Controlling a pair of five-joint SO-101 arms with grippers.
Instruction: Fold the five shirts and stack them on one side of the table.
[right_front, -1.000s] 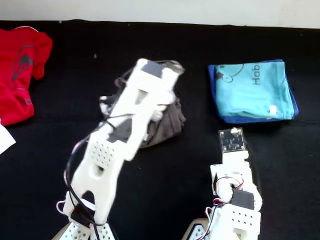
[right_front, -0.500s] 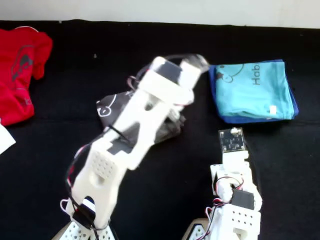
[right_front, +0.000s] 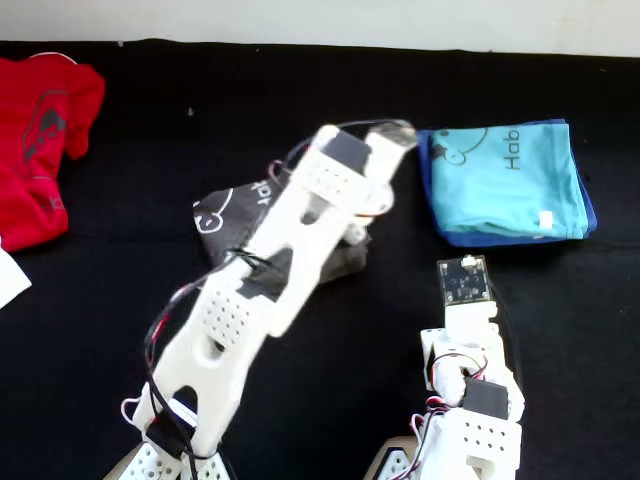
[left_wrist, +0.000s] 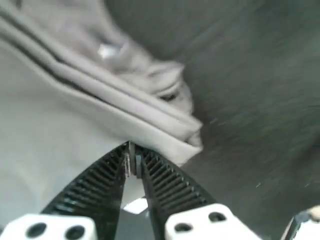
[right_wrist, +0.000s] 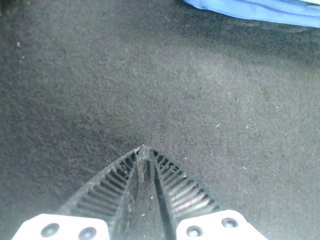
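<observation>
Left tool (left_wrist: 131, 156) pinches the folded grey shirt (left_wrist: 65, 110) at its edge.

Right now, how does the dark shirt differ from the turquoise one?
The dark shirt is a roughly folded bundle mid-table; the turquoise shirt is a flat, neat rectangle at the right. The left gripper pinches the dark shirt's edge; nothing touches the turquoise shirt. The turquoise shirt tops a blue shirt; the dark shirt lies alone. Both are printed.

Grey shirt (right_front: 222, 213), red shirt (right_front: 40, 150), turquoise shirt (right_front: 505, 185).
</observation>
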